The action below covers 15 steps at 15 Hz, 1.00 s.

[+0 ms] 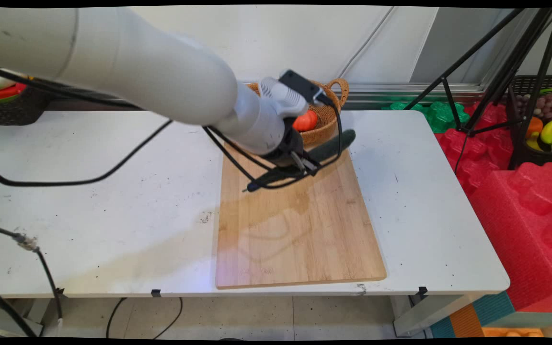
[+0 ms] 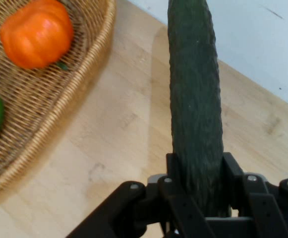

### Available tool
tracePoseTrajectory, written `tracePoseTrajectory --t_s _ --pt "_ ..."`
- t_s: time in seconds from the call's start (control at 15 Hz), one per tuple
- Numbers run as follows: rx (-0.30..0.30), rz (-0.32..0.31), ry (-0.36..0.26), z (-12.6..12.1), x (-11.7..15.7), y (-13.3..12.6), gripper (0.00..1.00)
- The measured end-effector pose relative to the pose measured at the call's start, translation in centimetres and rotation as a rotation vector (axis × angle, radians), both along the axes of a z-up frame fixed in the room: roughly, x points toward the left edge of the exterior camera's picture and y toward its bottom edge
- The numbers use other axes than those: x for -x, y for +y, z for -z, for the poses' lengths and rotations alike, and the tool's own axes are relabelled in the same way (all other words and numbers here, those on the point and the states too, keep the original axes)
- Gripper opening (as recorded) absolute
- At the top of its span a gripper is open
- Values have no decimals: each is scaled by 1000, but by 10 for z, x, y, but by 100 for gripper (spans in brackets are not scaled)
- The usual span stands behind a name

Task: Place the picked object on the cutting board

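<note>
White table (image 1: 113, 215) stood in front of a pale wall, with a wooden cutting board (image 1: 300, 230) lying on it. At the far end of the board sat a wicker basket (image 1: 328, 108) with an orange pepper (image 2: 37, 32) and something green inside.

The black gripper (image 1: 304, 163) was down low over the far end of the board, near the basket. Its two fingers (image 2: 176, 181) were closed in tight on a long dark green cucumber (image 2: 196, 109), one on each side of it. The cucumber stuck out past the fingers, toward the far edge of the board. It looked like the gripper had a good hold. I could not tell if the cucumber touched the board or hung just above it.
</note>
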<state>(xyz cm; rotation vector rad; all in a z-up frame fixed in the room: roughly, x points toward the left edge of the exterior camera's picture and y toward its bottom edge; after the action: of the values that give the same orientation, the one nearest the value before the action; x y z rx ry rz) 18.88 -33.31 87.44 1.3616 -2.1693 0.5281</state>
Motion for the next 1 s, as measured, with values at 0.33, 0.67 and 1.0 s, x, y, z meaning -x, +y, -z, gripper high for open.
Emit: tracePoseTrajectory --t_s 0.33,0.67,1.0 --pt "-12 4 31 34 8 4 0" --pt "-14 6 49 57 12 7 0" --pt "-16 10 61 76 12 12 0"
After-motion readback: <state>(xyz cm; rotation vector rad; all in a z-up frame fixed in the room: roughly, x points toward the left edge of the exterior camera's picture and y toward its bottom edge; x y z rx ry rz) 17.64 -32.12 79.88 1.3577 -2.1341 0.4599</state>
